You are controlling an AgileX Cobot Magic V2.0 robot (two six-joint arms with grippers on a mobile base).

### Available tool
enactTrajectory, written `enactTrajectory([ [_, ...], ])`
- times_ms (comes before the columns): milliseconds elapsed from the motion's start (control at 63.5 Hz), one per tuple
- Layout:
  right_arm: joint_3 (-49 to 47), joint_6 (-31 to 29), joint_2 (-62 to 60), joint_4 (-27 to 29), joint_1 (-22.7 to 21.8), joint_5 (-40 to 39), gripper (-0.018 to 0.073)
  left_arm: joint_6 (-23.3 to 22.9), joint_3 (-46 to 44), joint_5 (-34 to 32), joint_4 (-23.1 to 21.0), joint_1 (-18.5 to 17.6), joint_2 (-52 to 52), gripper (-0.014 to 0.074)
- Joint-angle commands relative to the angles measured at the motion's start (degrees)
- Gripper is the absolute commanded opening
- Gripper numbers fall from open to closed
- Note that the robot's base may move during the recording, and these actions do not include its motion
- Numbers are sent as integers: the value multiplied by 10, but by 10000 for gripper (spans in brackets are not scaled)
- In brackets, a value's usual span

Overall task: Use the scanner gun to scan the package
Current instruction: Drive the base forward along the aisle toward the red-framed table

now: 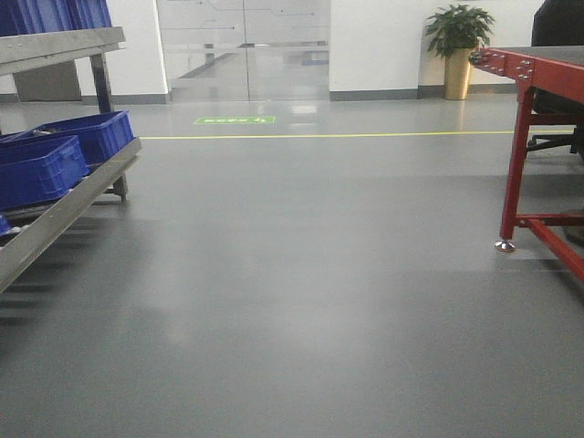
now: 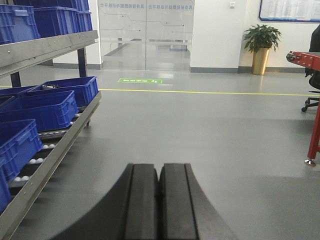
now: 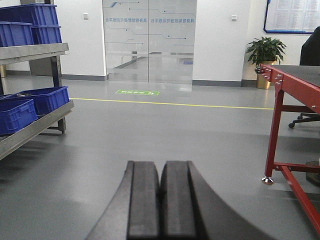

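The package and the scanner gun are out of view in all three views. My left gripper [image 2: 160, 167] is shut and empty, its two black fingers pressed together and pointing out over the grey floor. My right gripper [image 3: 160, 165] is likewise shut and empty above the floor. Neither gripper shows in the front view.
A metal roller rack [image 1: 64, 205] with blue crates [image 1: 41, 164] runs along the left; it also shows in the left wrist view [image 2: 55, 150]. A red-framed table [image 1: 538, 137] stands at the right, also in the right wrist view [image 3: 280, 120]. Glass doors [image 1: 242, 46] and a potted plant [image 1: 458, 46] lie ahead.
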Motion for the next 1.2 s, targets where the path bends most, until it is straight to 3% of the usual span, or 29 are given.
enactTrajectory([
  [0,0,0,-2,0,2,-11,-162,-2,-1,-12,-3,3,-2,-111],
  [1180,0,0,-2,0,2,-11,-162,-2,-1,-12,-3,3,-2,-111],
])
